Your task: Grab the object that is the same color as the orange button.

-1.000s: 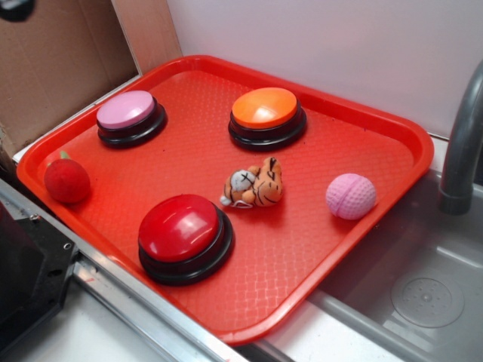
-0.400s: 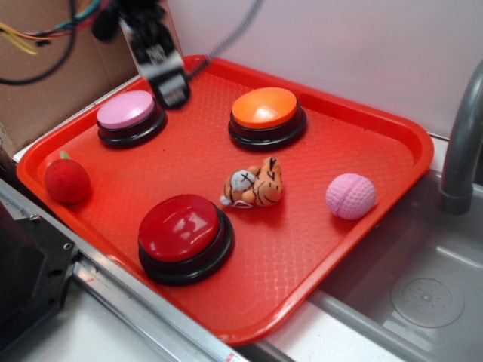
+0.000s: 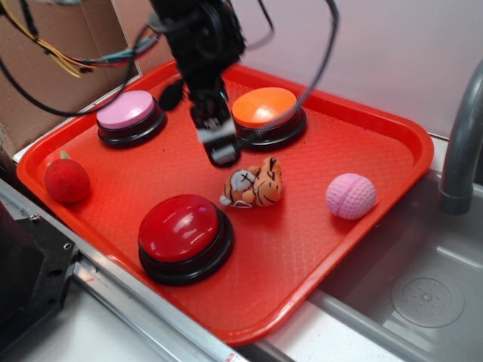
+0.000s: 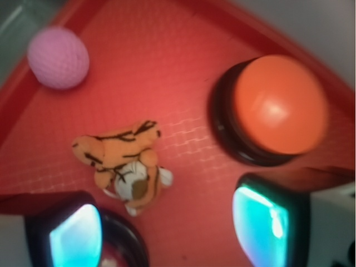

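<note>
Hovering above the red tray (image 3: 392,128), the end effector (image 3: 219,151) hangs between the orange button (image 3: 265,107) and the red-topped button (image 3: 179,228), up and to the left of the plush tiger (image 3: 255,185) in the exterior view. Nothing is gripped. In the wrist view the 2 fingers (image 4: 267,222) sit at the bottom corners with a wide gap between them, so the jaws stand apart, empty. Tiger lies on its side near the tray centre, pale face (image 4: 135,186) toward the red-topped button, striped body toward the pink dimpled ball. It touches neither button. In the wrist view it sits between the fingers' line and the pink dimpled ball (image 4: 58,57), slightly left of centre.

Orange button stands at the tray's far side, glossy domed top on a black base. Pink-topped button (image 3: 127,110) sits at the far left corner, well apart from the tiger. Red fuzzy ball (image 3: 66,179) rests by the left rim. Pink dimpled ball lies right of the tiger, near the right rim, not touching it.

Cables (image 3: 68,60) trail from the arm (image 3: 200,45) to the upper left. Arm is motion-blurred, so its exact height over the tray is hard to tell. A grey faucet (image 3: 460,143) and sink basin (image 3: 423,294) sit right of the tray, cardboard (image 3: 53,60) behind at left.
</note>
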